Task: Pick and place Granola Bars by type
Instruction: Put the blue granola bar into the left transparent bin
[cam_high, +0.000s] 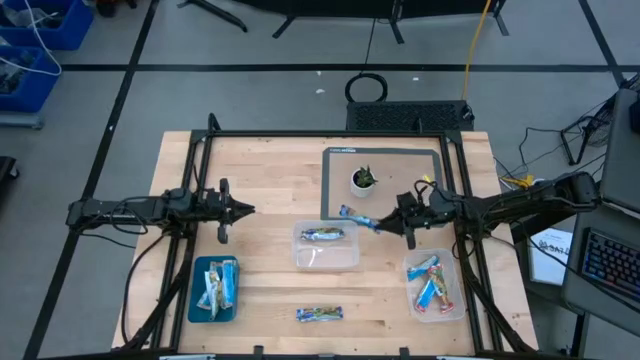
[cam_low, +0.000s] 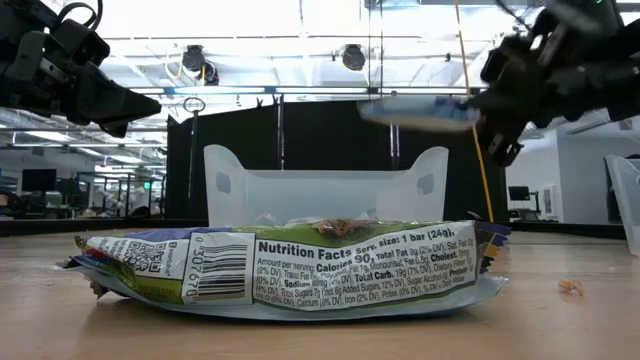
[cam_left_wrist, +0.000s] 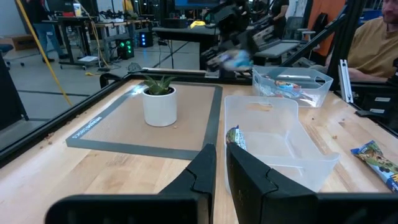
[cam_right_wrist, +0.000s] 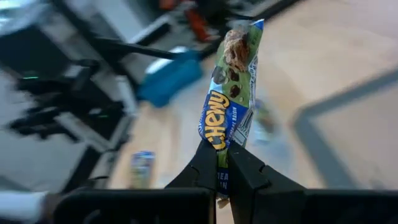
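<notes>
Step in hand: carrying one bar (cam_right_wrist: 230, 87) in the right gripper (cam_right_wrist: 222, 163), judged to be heading for the tub holding its own kind.
Doing it well: reading the wrapper first; matching its blue-and-green print to the look-alike bar lying in the middle clear tub (cam_high: 327, 258), not to the mixed pink and blue ones in the right clear tub (cam_high: 436, 312).
Doing it well, approach: keeping the bar level and above the tub walls; lowering only once fully over the opening; avoiding the small white pot (cam_high: 362, 180) on the grey mat (cam_high: 433, 158) just beside the path.
Right fingers: pinching narrowly on the bar's lower end, the rest sticking out past the tips; hanging above the table near the mat's edge, between pot and right tub.
Left gripper (cam_left_wrist: 221, 163): waiting over the table's left side, fingers nearly together, gripping nothing visible.
Other bars: several in the blue tray (cam_high: 194, 296) at front left; one loose bar (cam_high: 319, 314) lying on the bare wood at the front, well apart from every container.
Risk: thin end-grip possibly letting the wrapper swing or slip when releasing.
</notes>
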